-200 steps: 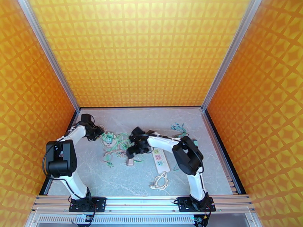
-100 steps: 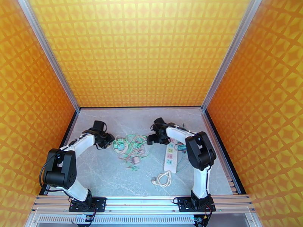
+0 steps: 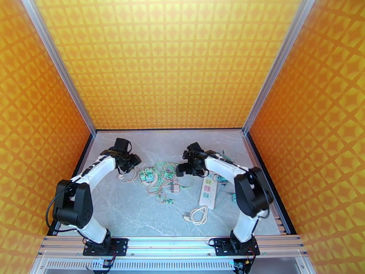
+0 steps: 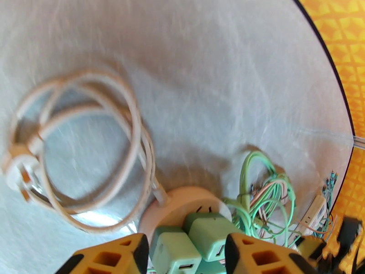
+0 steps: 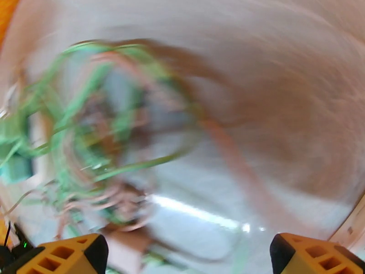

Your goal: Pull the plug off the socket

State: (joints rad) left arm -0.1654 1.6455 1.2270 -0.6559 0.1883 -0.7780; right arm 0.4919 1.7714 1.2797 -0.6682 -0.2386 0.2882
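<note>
Two hands, and my right hand [image 3: 184,169] is the nearer. The socket [image 3: 209,191] lies just beside it toward the table's near and right edges, its long axis running near to far, slightly slanted. Right fingers stand wide apart, empty. My left hand [image 3: 132,161], partly apart before green plugs [image 4: 191,238], sits toward the left edge. The strip is white with green and pink marks.
</note>
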